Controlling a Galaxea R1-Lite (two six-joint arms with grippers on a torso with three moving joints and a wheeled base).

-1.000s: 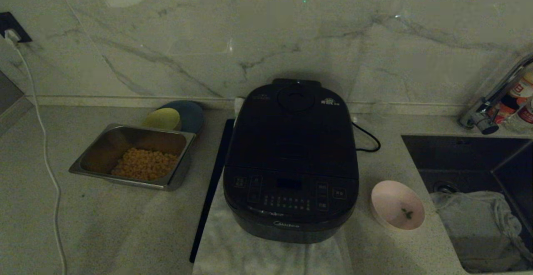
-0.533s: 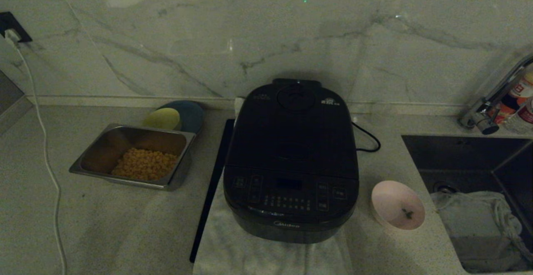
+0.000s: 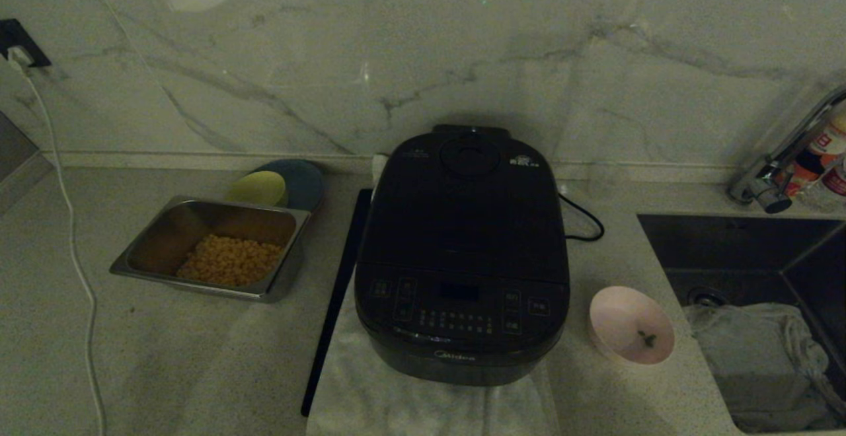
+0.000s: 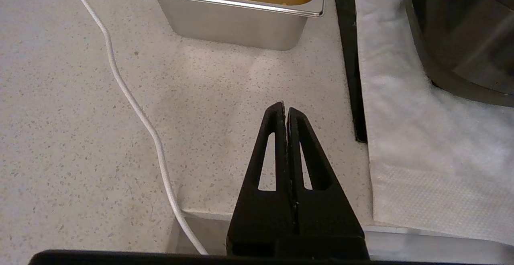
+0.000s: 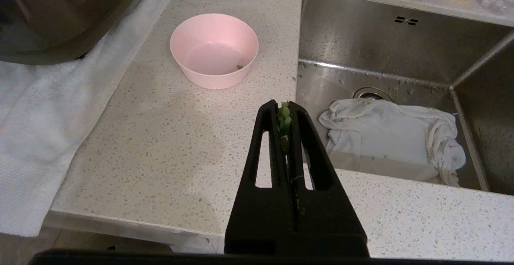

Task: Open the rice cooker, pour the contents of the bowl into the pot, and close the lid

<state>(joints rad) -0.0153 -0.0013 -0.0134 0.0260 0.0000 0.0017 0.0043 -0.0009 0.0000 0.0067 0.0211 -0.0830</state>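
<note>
The black rice cooker (image 3: 462,251) stands on a white towel with its lid (image 3: 466,205) closed, so the pot is hidden. To its right sits the pale pink bowl (image 3: 631,333) (image 5: 214,50), nearly bare, with only a small green scrap (image 3: 646,339) inside. Neither gripper shows in the head view. My right gripper (image 5: 283,105) hangs near the counter's front edge, nearer than the bowl, shut, with green herb scraps stuck between its tips. My left gripper (image 4: 285,106) is shut and holds nothing, over the counter left of the towel.
A steel tray (image 3: 294,224) of yellow kernels, a yellow-green bowl (image 3: 258,188) and a dark plate (image 3: 304,181) sit left of the cooker. A white cable (image 3: 73,251) runs down the counter's left. The sink (image 3: 747,224) with a cloth (image 3: 760,350) and a tap (image 3: 773,172) lies right.
</note>
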